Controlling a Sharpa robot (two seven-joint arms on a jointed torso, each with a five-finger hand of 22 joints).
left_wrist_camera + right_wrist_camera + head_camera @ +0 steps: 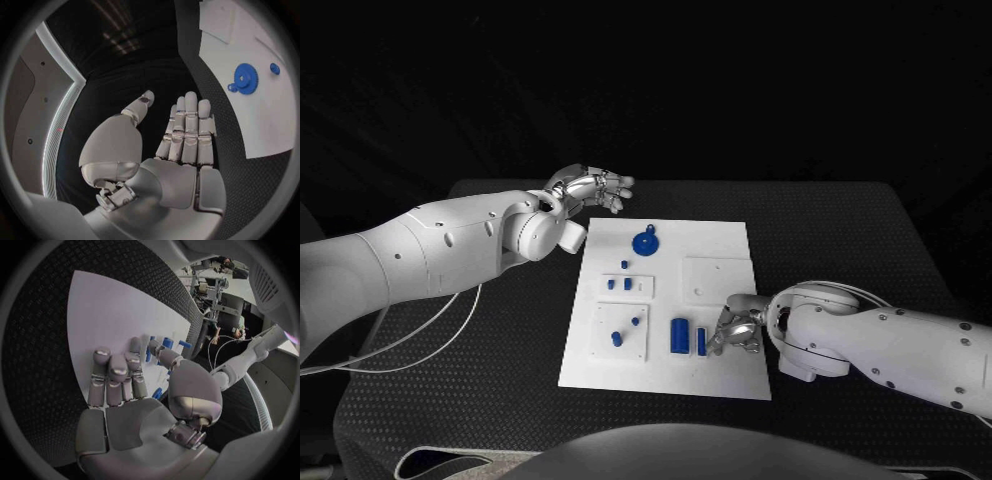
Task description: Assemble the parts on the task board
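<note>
— So, starting at the left: the left hand [593, 187] hangs off the far-left corner of the task board [718, 240], over the black table [488, 380]. Its fingers are straight and apart, nothing in them.

— And on the board itself?

— Going across: a small raised plate at the near left carries two short blue pegs [626, 331]. Beyond it are a few more little blue parts [623, 283], and at the far end a blue gear [645, 242] lies flat. Whether any of these is properly seated, I can't tell from here.

— What about the longer pieces?

— Two blue bars [689, 337] lie side by side near the front middle. Their long axes run from the near edge toward the far edge, roughly parallel to the board's long sides. The narrower one looks to me to be sitting in a white holder.

— And the right side?

— The right hand [736, 331] is down at the board just beside those bars, thumb toward them, fingers curled and a little apart. I see nothing clamped in it. My guess is the job is in its early or middle stretch, with the bars yet to be placed.
</note>
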